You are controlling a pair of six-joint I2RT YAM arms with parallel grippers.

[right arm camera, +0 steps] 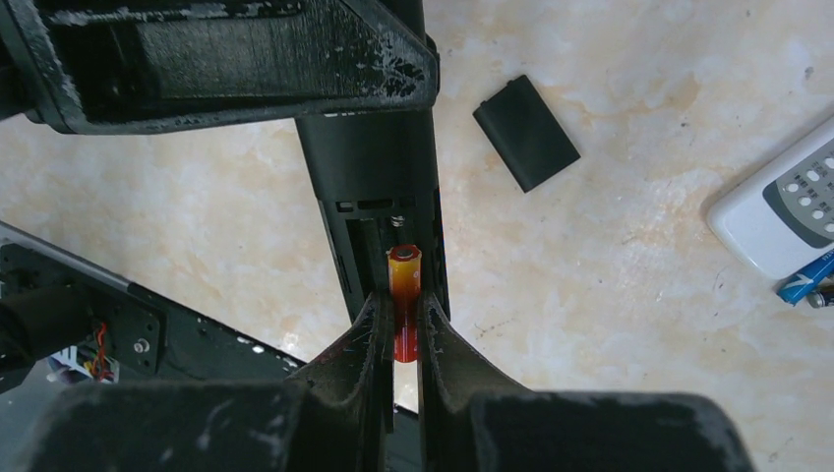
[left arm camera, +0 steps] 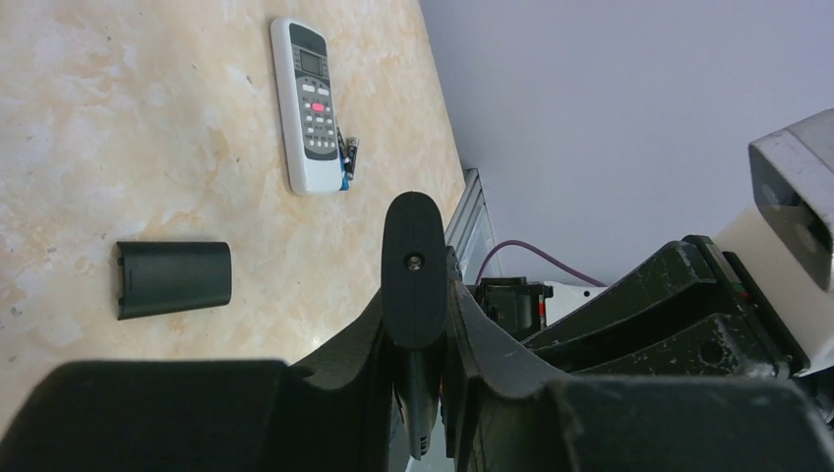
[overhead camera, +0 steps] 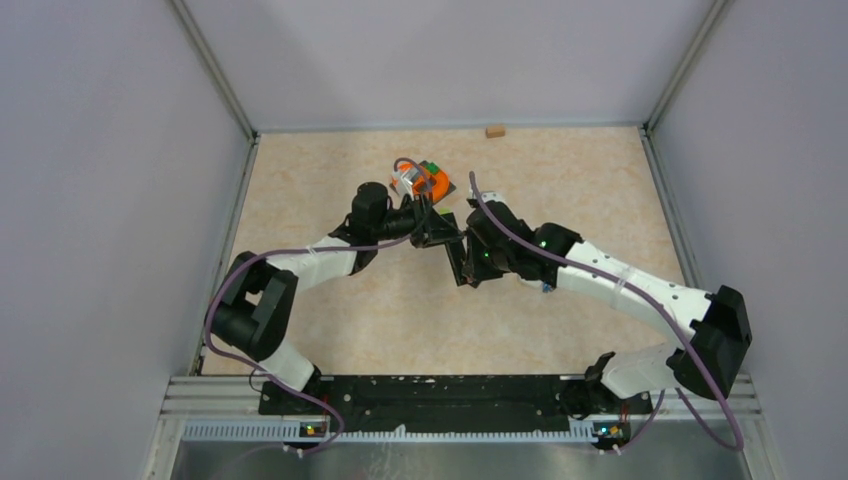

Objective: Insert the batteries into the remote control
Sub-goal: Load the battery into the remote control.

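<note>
My left gripper (left arm camera: 421, 320) is shut on the edge of a black remote control (right arm camera: 379, 187) and holds it above the table, its battery compartment open. An orange-red battery (right arm camera: 404, 290) is pinched in my shut right gripper (right arm camera: 403, 320), its top end lying in the compartment's slot. In the top view the two grippers meet at mid-table, left (overhead camera: 432, 228) against right (overhead camera: 462, 250). The remote's black battery cover (left arm camera: 172, 278) lies flat on the table (left arm camera: 118, 147), also seen from the right wrist as the cover (right arm camera: 526, 131).
A white remote (left arm camera: 313, 103) lies face up on the table with loose batteries (left arm camera: 346, 157) beside it; a blue battery (right arm camera: 806, 280) shows by the white remote (right arm camera: 787, 211). An orange and green object (overhead camera: 428, 180) sits behind the grippers. A small wooden block (overhead camera: 494, 131) lies by the far wall.
</note>
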